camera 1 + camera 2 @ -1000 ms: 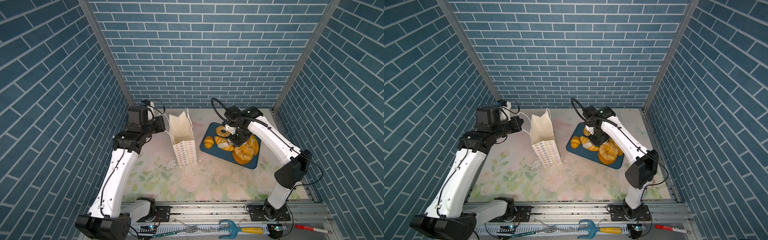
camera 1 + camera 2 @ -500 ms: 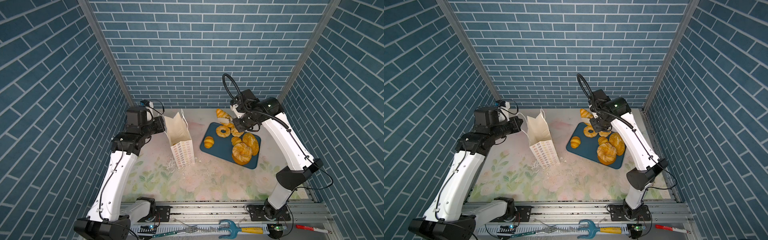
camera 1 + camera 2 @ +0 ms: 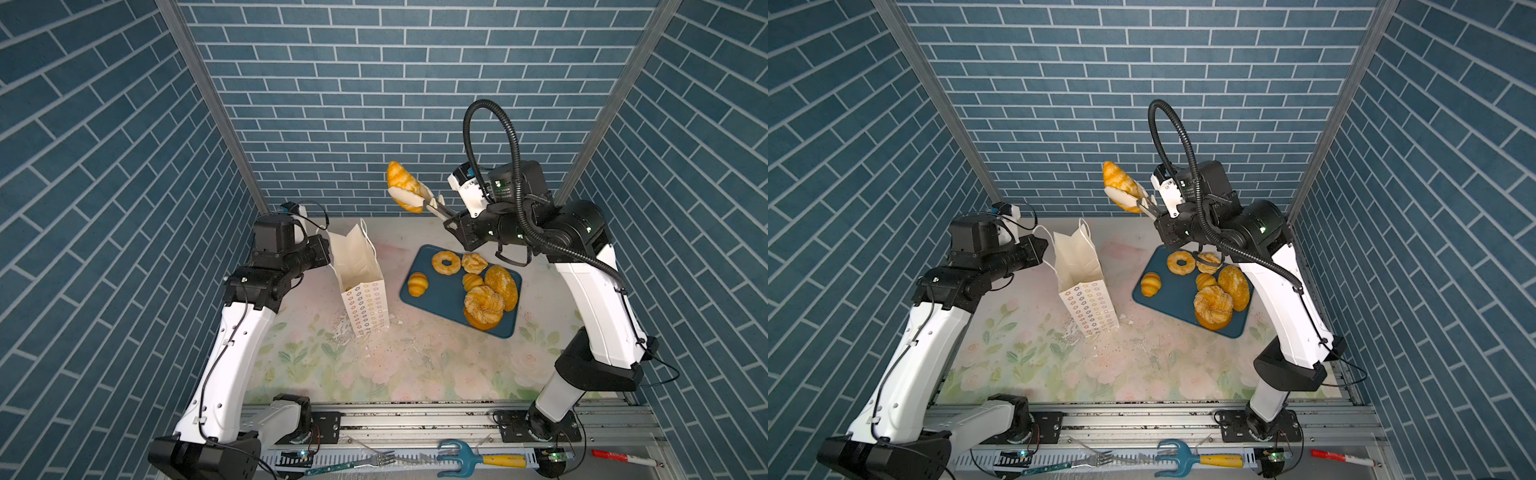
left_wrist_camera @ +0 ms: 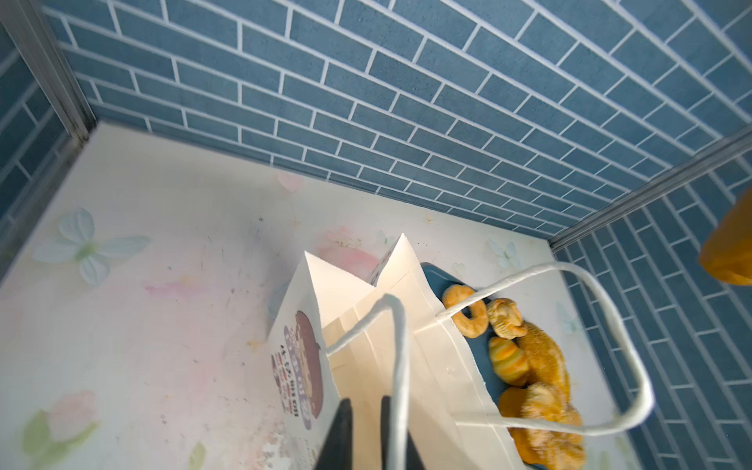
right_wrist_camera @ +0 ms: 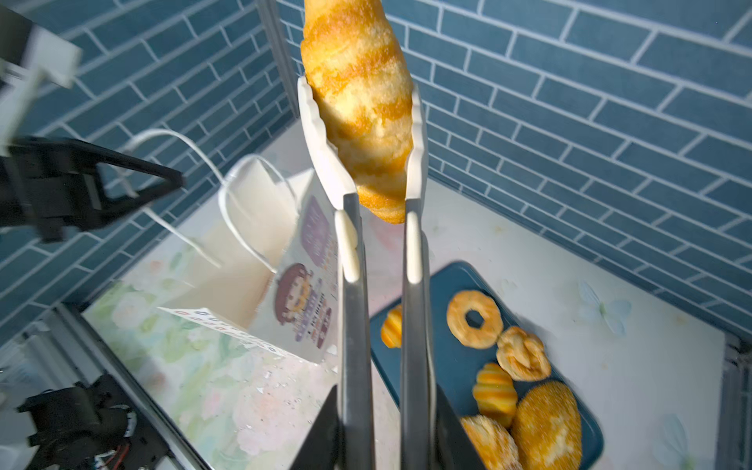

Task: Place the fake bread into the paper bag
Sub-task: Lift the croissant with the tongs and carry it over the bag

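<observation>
The right gripper [image 5: 382, 427] is clamping its jaws on the metal arms of a pair of tongs [image 5: 352, 325], and the tongs' white tips are squeezing a golden croissant [image 5: 360, 101] from both sides. In both top views that croissant [image 3: 402, 183] is hanging in the air well above the desk [image 3: 374, 374], higher than the mouth of the paper bag [image 3: 359, 266] and apart from it. The bag is standing on the desk with its mouth gaping, just left of the blue tray [image 3: 432, 297]. The rest of the fake bread [image 3: 500, 286] is lying on the tray: a ring doughnut [image 3: 446, 262], small croissants and crumb-coated buns. The left gripper [image 4: 364, 407] is sitting at the bag's rim beside a cord handle [image 4: 402, 366], its jaws standing a narrow gap apart; whether they are pinching any paper I cannot tell
</observation>
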### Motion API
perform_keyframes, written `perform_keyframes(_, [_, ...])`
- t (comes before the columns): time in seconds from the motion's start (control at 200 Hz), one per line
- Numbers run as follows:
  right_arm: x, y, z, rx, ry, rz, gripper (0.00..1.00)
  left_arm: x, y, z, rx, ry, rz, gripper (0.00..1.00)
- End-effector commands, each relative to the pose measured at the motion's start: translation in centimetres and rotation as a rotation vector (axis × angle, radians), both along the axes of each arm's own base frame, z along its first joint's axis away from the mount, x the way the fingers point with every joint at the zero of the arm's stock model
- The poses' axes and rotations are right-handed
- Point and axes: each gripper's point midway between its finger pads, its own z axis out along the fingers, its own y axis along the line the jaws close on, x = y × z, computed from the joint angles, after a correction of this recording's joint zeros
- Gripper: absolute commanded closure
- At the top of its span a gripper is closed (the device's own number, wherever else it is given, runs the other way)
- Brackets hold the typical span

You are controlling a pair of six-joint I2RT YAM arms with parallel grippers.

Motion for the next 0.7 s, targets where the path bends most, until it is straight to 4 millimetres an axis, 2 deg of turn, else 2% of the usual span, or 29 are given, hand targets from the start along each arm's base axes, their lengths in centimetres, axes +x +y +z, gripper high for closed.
perform_keyframes(0.0, [-0.3, 2.8, 2.2, 0.108, -0.039, 0.070, 0.69, -0.6, 0.3, 1.0, 0.006, -0.026, 0.010, 0.67])
perform_keyframes(0.12, [-1.2, 4.3, 2.3, 0.100, -0.061, 0.116, 0.69, -1.0, 0.9, 1.8, 0.031, -0.041, 0.030, 0.48])
perform_keyframes(0.28, [-3.1, 6.5, 2.7, 0.128, -0.063, 0.203, 0.69, -1.6, 2.1, 3.4, 0.065, -0.074, 0.071, 0.37])
perform_keyframes(0.485, [-4.9, 7.9, 2.2, 0.097, -0.080, 0.257, 0.69, -1.9, 3.7, 4.8, 0.058, -0.089, 0.124, 0.31])
perform_keyframes(0.695, [-5.6, 9.1, 0.9, 0.093, -0.019, 0.271, 0.68, -1.8, 3.5, 5.2, 0.041, -0.101, 0.112, 0.30])
